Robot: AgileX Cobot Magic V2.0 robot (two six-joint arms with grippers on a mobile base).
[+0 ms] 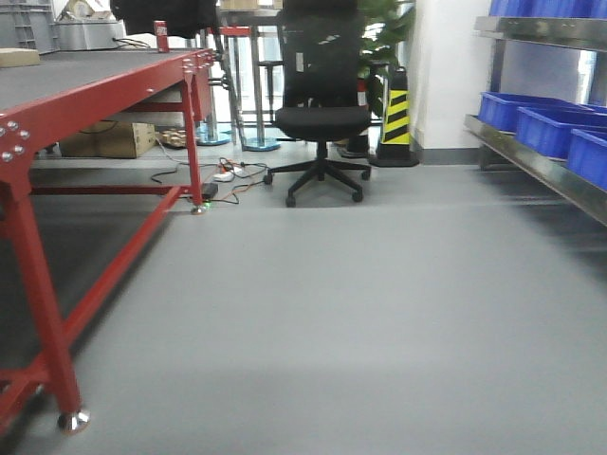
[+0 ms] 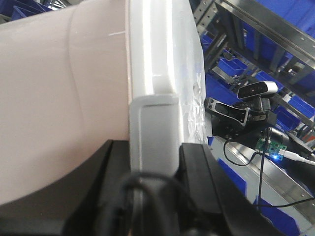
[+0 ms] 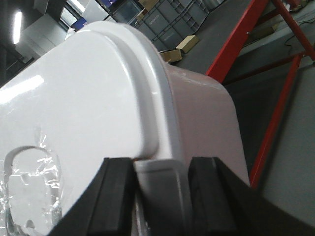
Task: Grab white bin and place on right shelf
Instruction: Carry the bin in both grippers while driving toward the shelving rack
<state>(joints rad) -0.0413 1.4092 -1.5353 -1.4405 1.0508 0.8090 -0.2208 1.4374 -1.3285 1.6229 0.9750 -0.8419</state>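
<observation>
**Item 1, white bin (image 2: 74,98).** It is carried between my two arms, clear of any surface, and does not show in the front view. It is not yet on the shelf. The lid (image 3: 74,108) is on, with loose plastic film (image 3: 29,187) over part of it.

**Item 2, left gripper (image 2: 155,172).** Its jaws pinch a raised tab on the bin's rim, one black finger on each side.

**Item 3, right gripper (image 3: 160,182).** It has the same hold on a matching tab, jaws pressed onto it.

**Item 4, shelf (image 1: 531,156).** It stands at the right of the room, steel, and its lower level carries blue crates (image 1: 531,112).

**Item 5, red table (image 1: 95,85).** It is close on the left. An office chair (image 1: 322,104) and a striped cone (image 1: 395,118) stand at the far end.

**Risks, as I judge them:**
- Each hold is on a narrow tab only. If my arms drift out of step, the bin could twist and slip free.
- The tabs look like smooth plastic, so a jolt from the base could loosen a pinch.
- The crates fill the shelf level I can see. Setting down there would knock the bin into them or the front rail.
- I cannot see the bin from the front view, so its clearance to the rail is a guess.
- Swinging right could clip the shelf uprights with the bin's far corner.
</observation>
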